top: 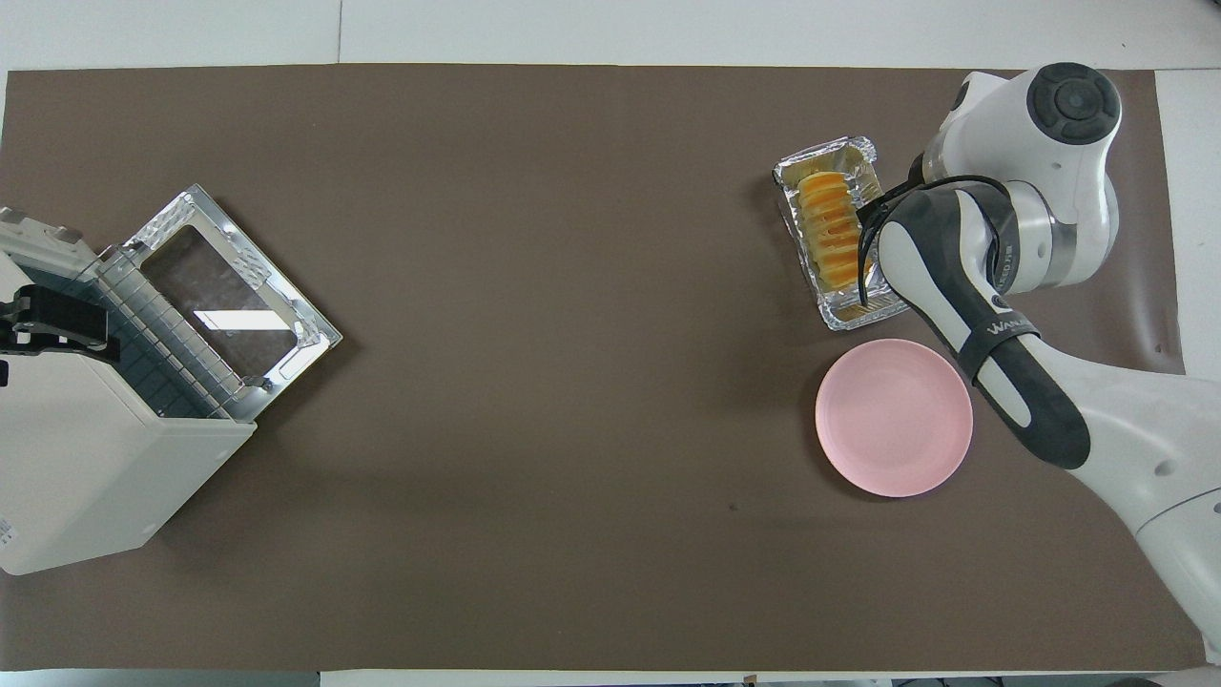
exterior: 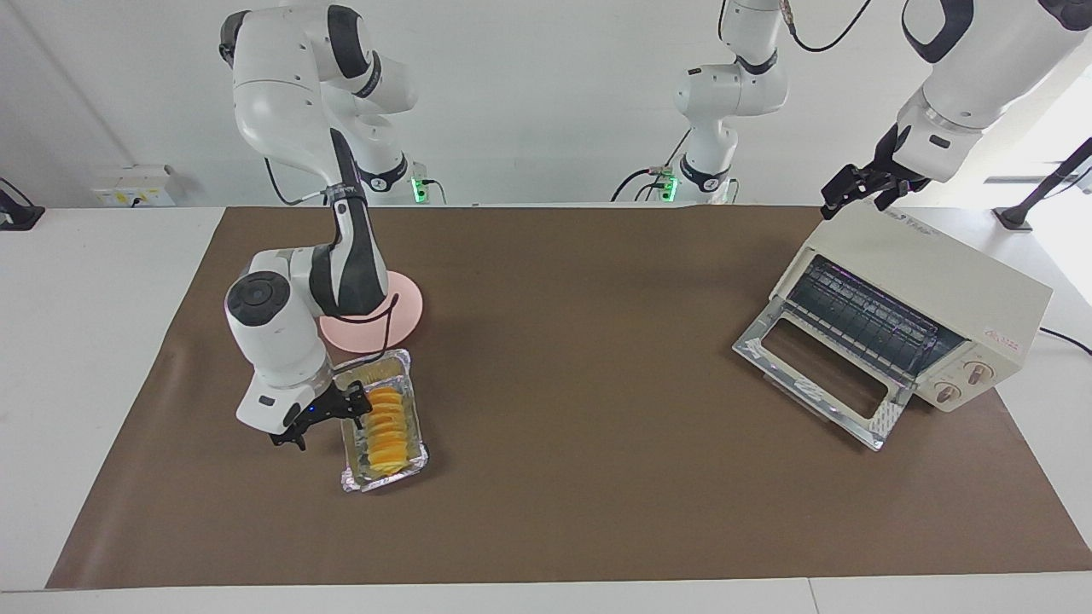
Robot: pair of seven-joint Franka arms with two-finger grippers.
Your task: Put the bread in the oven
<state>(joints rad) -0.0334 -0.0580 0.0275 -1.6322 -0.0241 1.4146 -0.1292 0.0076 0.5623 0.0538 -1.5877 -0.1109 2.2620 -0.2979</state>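
Covering the white table (exterior: 102, 358), a brown mat (exterior: 597, 443); white wall (exterior: 529, 102).

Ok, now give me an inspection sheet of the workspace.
Surface: brown mat on a white table.
Job's things: bread lies in the foil tray; oven at the left arm's end, door down.
Clutter: pink plate, bare, nearer to the robots than the tray.
Grippers: right gripper at the bread; left gripper over the oven, waiting.
Cables: oven cord; cable on the right arm.
Surroundings: wall socket.
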